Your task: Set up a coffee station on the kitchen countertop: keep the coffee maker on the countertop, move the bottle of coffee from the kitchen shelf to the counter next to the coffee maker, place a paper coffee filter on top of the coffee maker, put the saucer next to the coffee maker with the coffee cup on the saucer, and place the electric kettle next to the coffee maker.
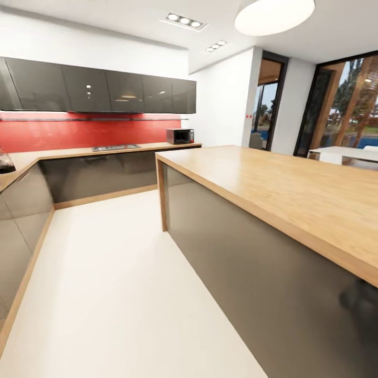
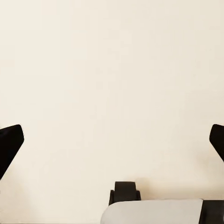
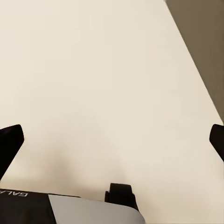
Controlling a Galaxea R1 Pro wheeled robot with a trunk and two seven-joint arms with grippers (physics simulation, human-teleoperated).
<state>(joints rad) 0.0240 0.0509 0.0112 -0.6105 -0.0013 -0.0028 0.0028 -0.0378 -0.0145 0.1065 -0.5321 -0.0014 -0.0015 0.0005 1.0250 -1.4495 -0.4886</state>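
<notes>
Looking across a kitchen, the head view takes in a wood-topped island counter (image 1: pixel 294 194) with glossy grey sides at the right, and an L-shaped wall counter (image 1: pixel 79 153) running along the left and the far wall beneath a red backsplash (image 1: pixel 79 131) and dark grey upper cabinets (image 1: pixel 105 86). On the far wall counter sit a cooktop (image 1: pixel 115 148) and, toward its right end, a small microwave (image 1: pixel 180 136). At the extreme left edge, on the near stretch of the wall counter, a dark glass object (image 1: pixel 5 163) is cut off by the frame; it may belong to the coffee maker, but that cannot be told. White floor (image 1: pixel 121 283) spreads between the two counters. In the left wrist view the left tool (image 2: pixel 114 140) hangs over pale floor, its black fingertips (image 2: pixel 10 144) spread wide and holding nothing. In the right wrist view the right tool (image 3: pixel 114 140) is likewise spread wide and unloaded above the floor, with a grey cabinet side (image 3: pixel 205 42) at one corner
</notes>
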